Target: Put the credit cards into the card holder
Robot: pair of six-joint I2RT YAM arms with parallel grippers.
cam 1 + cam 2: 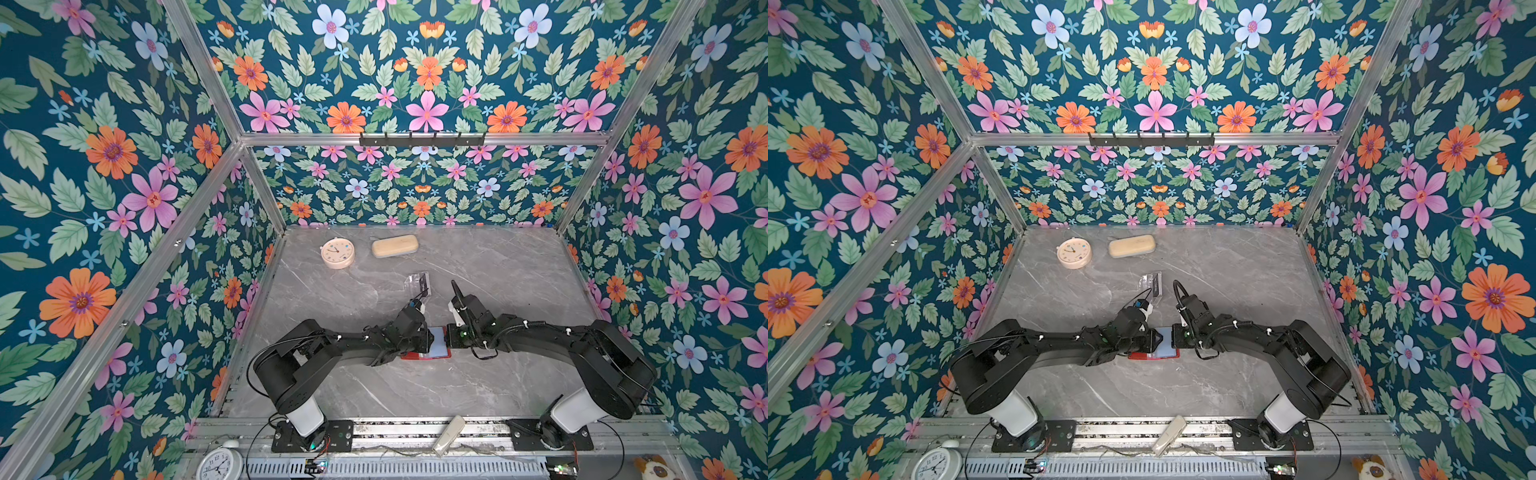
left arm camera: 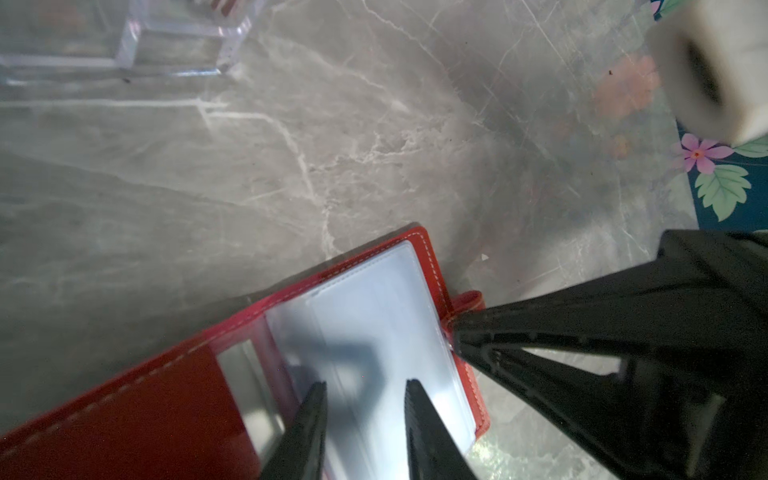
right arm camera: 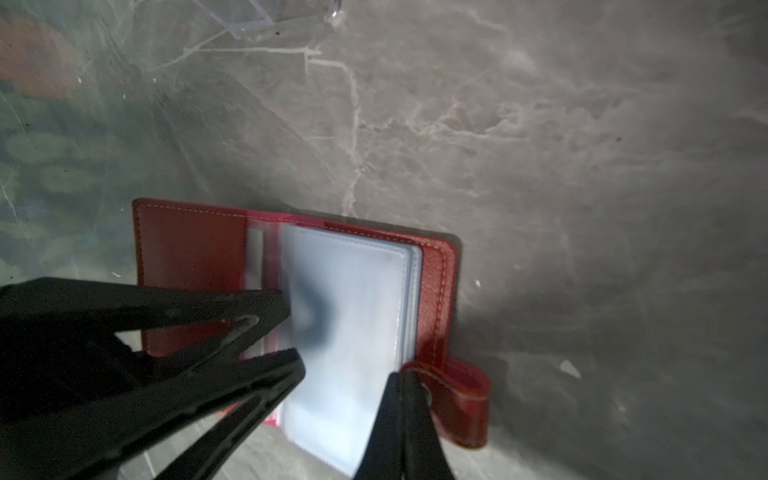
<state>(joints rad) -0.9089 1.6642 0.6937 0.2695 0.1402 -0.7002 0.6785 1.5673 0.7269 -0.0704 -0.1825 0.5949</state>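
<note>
At the middle of the marble table point(image 1: 498, 270), the red card holder point(image 1: 438, 348) lay open with its clear sleeves point(image 3: 353, 311) up, largely hidden in both top views by the two wrists. The left gripper point(image 2: 365, 384) hovered over the sleeves, jaws apart and empty. The right gripper point(image 3: 401, 380) was closed at the sleeves' edge beside the strap point(image 3: 461, 399); whether it pinched a sleeve was unclear. Of the credit cards point(image 1: 423, 287), only a dark one showed, in a clear stand point(image 1: 413, 279) just behind the holder. The stand was blurred and cropped in both wrist views.
</note>
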